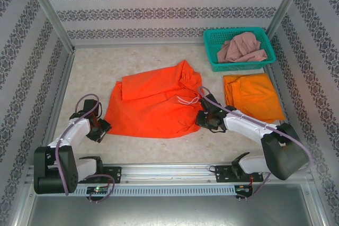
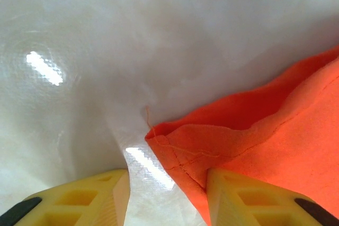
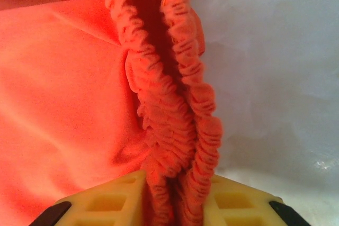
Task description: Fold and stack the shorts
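Nearest me, my left gripper (image 2: 167, 186) sits at the near-left hem corner of the red-orange shorts (image 1: 153, 104), fingers apart and nothing clamped. My right gripper (image 3: 177, 191) is part open around their gathered waistband at their right edge. Just right of them the yellow-orange shorts (image 1: 253, 96) lie flat. Farther back and right of them, the dusty pink shorts (image 1: 241, 48) sit bunched in the teal basket (image 1: 243, 67).

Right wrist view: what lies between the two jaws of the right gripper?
The gathered waistband of the red-orange shorts stands between the jaws, touching both; the right wrist view shows it.
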{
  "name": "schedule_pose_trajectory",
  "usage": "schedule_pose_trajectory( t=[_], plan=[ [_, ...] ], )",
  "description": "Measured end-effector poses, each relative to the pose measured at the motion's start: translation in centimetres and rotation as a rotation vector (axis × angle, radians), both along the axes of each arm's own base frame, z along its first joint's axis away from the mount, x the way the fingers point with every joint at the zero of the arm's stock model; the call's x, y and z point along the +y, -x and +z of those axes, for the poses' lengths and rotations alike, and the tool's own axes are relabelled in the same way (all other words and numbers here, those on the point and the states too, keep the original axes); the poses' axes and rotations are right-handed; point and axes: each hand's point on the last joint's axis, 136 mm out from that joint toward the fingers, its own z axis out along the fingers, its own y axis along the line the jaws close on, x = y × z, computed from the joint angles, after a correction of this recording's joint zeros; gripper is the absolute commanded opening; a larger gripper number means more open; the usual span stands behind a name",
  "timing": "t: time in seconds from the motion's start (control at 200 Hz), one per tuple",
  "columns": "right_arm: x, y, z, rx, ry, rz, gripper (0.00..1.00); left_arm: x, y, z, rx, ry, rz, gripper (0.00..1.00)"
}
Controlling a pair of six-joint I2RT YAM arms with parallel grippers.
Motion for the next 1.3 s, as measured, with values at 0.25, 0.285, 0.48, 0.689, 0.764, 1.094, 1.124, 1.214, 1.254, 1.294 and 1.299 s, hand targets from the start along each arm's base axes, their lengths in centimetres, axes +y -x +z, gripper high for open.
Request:
schedule_pose_trajectory(
  t=[0.25, 0.285, 0.48, 0.689, 0.764, 1.094, 1.124, 1.214, 1.254, 1.294, 1.299],
  plan=[
    [0.1, -0.2, 0.0, -0.002, 0.006, 0.016, 0.23, 0.2, 0.2, 0.1, 0.038, -0.007, -0.018, 0.33],
    [0.2, -0.3, 0.0, -0.001, 0.006, 0.016, 0.23, 0.2, 0.2, 0.1, 0.044, -0.007, -0.023, 0.35],
    [0.2, -0.2, -0.1, -0.002, 0.008, 0.031, 0.23, 0.0, -0.4, 0.4, 0.026, 0.004, -0.053, 0.46],
    [0.3, -0.2, -0.1, -0.003, 0.008, 0.039, 0.23, 0.4, -4.3, 3.2, -0.185, -0.027, -0.066, 0.48],
    [0.3, -0.2, -0.1, -0.004, 0.008, 0.039, 0.23, 0.5, -4.5, 3.6, -0.208, -0.035, -0.068, 0.48],
    [0.3, -0.2, -0.1, -0.004, 0.008, 0.04, 0.23, 0.5, -4.2, 3.0, -0.182, -0.036, -0.067, 0.47],
    [0.3, -0.2, -0.1, -0.004, 0.008, 0.04, 0.23, 0.6, -4.1, 2.9, -0.177, -0.038, -0.066, 0.47],
    [0.3, -0.2, -0.1, -0.004, 0.008, 0.04, 0.23, 0.8, -3.5, 2.5, -0.158, -0.049, -0.061, 0.53],
    [0.3, -0.2, -0.1, -0.005, 0.008, 0.04, 0.23, 0.8, -3.2, 2.4, -0.148, -0.055, -0.06, 0.55],
    [0.3, -0.3, 0.0, -0.006, 0.007, 0.04, 0.23, 0.9, -3.0, 2.4, -0.142, -0.062, -0.059, 0.56],
    [0.3, -0.3, 0.0, -0.006, 0.007, 0.04, 0.23, 1.0, -2.9, 2.4, -0.142, -0.062, -0.059, 0.56]
  ],
)
